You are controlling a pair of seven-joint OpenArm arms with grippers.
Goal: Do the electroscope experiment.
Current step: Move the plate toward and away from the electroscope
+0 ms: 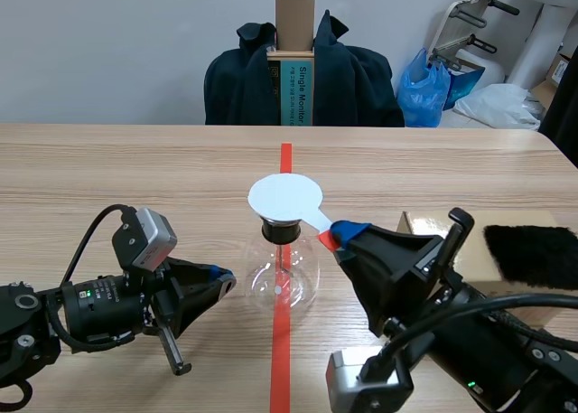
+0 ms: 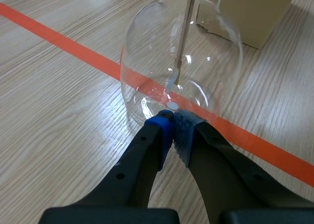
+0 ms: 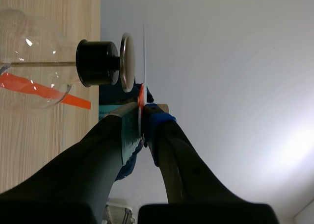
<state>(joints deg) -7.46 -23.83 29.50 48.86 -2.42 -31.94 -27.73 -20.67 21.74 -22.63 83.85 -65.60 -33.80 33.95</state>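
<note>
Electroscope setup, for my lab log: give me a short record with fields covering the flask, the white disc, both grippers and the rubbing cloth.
flask: clear glass flask, upright on the red tape line, black stopper in its neck
metal cap: on top of the stopper
white disc: held flat over the metal cap, with a narrow gap between them
right gripper: shut on the white disc's handle
left gripper: shut on nothing, tips at the flask's base
fur cloth: black, lying on the cardboard box

L wrist: flask (image 2: 208, 62) neck cut off — scene: disc (image 1: 285, 197) hides plate (image 3: 127, 62).
</note>
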